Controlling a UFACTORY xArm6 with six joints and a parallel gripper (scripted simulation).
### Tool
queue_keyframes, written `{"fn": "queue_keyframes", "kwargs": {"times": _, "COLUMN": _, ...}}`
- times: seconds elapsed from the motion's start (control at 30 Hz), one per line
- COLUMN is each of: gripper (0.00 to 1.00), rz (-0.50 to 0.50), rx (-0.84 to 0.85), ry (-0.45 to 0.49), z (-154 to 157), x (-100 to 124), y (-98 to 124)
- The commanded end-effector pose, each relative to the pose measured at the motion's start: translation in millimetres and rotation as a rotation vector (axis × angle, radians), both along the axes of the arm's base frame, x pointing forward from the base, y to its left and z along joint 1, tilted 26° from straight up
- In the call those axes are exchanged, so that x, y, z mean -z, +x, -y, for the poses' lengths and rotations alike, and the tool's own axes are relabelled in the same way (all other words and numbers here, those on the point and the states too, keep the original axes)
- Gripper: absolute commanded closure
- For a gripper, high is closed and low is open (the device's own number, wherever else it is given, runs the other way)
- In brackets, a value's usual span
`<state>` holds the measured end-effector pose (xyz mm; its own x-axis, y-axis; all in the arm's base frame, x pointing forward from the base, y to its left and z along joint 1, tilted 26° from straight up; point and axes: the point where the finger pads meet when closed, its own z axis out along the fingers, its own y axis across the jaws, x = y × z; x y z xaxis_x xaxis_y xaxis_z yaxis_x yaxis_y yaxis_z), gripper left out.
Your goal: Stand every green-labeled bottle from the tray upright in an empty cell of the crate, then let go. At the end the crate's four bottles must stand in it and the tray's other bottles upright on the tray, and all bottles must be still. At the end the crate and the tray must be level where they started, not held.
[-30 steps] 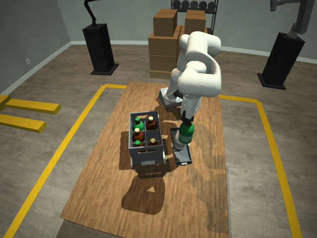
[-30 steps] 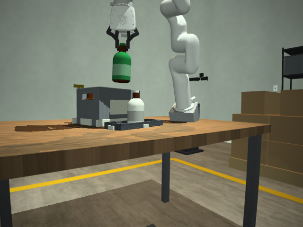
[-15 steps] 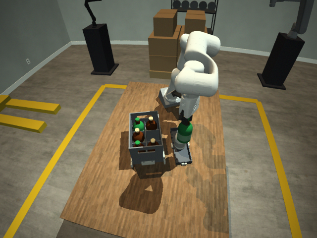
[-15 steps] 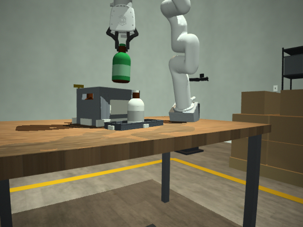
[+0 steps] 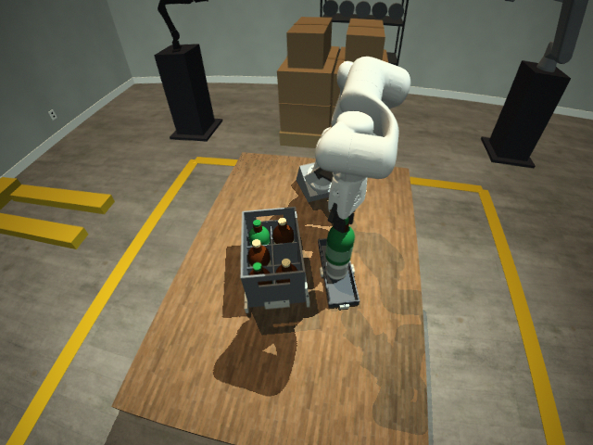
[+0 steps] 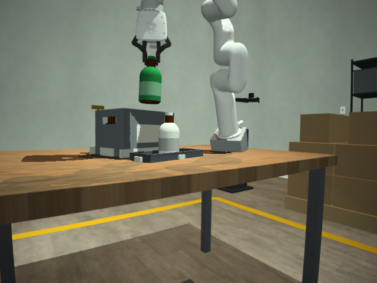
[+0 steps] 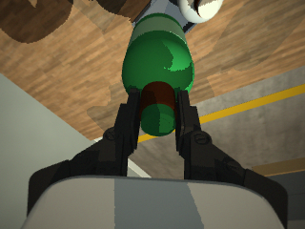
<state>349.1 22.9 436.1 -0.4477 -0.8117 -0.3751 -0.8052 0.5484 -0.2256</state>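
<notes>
Looks like wood grain from edge to edge of the worktop (image 5: 334,354) (image 6: 170,183); smooth and glossy on the green bottle (image 5: 339,245) (image 6: 149,86) (image 7: 154,59); matt, like plastic, on the crate (image 5: 275,289) (image 6: 111,134).

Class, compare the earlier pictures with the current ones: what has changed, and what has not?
The gripper and the green-labeled bottle in its grasp moved slightly left in the top view, toward the crate. Nothing was newly grasped or released. Crate, tray and white bottle stayed put.
</notes>
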Motion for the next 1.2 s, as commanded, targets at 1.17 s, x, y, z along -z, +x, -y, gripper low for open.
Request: {"fn": "queue_keyframes", "kwargs": {"times": 1.17, "gripper": 1.0, "rz": 0.004, "rx": 0.0, "ry": 0.0, "z": 63.9, "x": 21.5, "y": -19.8}}
